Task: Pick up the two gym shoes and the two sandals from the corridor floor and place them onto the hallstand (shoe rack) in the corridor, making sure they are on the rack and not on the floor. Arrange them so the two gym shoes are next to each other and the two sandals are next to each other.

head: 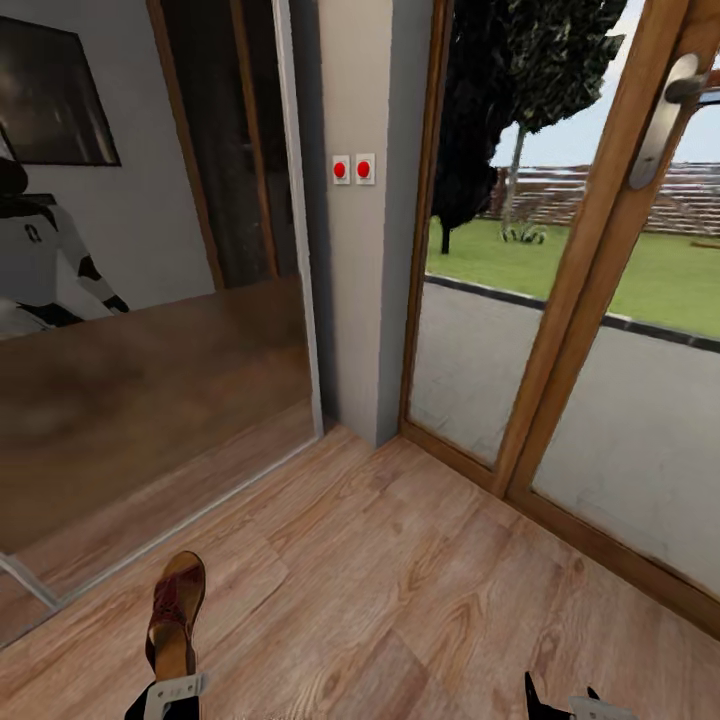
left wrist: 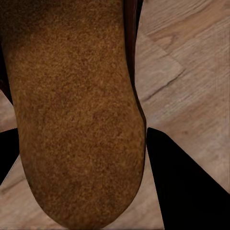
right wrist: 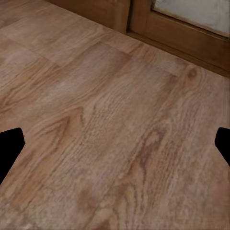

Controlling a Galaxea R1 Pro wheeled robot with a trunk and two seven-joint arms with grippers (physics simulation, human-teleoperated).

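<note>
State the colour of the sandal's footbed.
Tan-brown, with darker reddish-brown straps; the sandal shows best in the head view, held at the left gripper.

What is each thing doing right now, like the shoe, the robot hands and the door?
Sandal: held in the left gripper, its footbed between the fingers.
Right gripper: open, holding nothing, above the wood floor.
Glass door: shut, handle up.
Two red wall buttons: side by side, cannot tell if pressed.
</note>
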